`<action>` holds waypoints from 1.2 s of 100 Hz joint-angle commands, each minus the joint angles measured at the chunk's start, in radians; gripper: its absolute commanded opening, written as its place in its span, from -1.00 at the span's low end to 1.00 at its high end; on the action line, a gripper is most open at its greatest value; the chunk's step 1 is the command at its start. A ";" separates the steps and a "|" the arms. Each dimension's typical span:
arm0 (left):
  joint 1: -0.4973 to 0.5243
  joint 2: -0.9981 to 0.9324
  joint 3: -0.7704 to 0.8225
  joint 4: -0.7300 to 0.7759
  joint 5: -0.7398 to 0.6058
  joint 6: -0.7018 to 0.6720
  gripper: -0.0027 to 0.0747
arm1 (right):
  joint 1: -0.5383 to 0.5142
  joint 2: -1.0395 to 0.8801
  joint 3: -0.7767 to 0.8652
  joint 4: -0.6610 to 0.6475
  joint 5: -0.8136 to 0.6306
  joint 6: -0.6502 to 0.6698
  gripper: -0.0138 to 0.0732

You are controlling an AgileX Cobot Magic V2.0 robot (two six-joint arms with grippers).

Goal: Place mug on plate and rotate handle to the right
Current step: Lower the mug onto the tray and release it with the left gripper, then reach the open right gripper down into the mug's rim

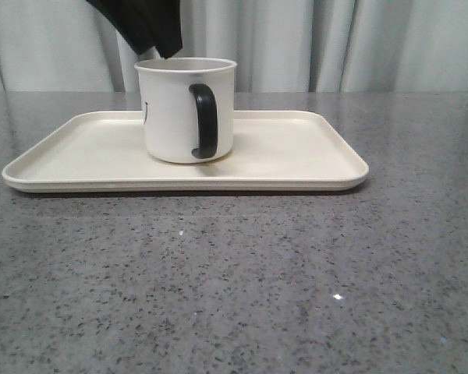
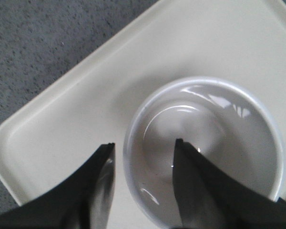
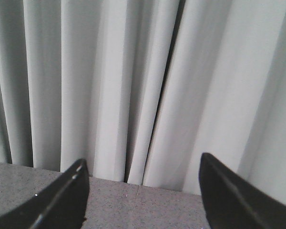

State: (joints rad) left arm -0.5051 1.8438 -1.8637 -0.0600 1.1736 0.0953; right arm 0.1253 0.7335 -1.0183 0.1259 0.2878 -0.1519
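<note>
The white mug [image 1: 171, 117] stands upright on the cream plate [image 1: 296, 152], left of its middle. Its black handle [image 1: 204, 121] faces the camera, a little to the right. Part of a black print shows at the mug's left edge. My left gripper [image 1: 160, 48] hangs just above the mug's rim. In the left wrist view this gripper [image 2: 144, 145] is open, one finger over the mug's [image 2: 205, 138] inside and one outside the rim, with a gap to the rim. The right gripper [image 3: 140, 164] is open, holds nothing and faces the curtain.
Grey speckled tabletop [image 1: 234, 280] stretches in front of and beside the plate [image 2: 76, 109]. A pale pleated curtain [image 1: 335, 43] closes off the back of the table.
</note>
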 commanded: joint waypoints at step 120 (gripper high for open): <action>0.371 -0.839 0.251 0.292 0.081 -0.049 -0.98 | 0.000 0.001 -0.032 -0.005 -0.047 -0.007 0.46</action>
State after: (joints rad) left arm -0.1489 1.0527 -1.6592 0.2158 1.2764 0.0546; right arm 0.1253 0.7335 -1.0183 0.1259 0.3050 -0.1519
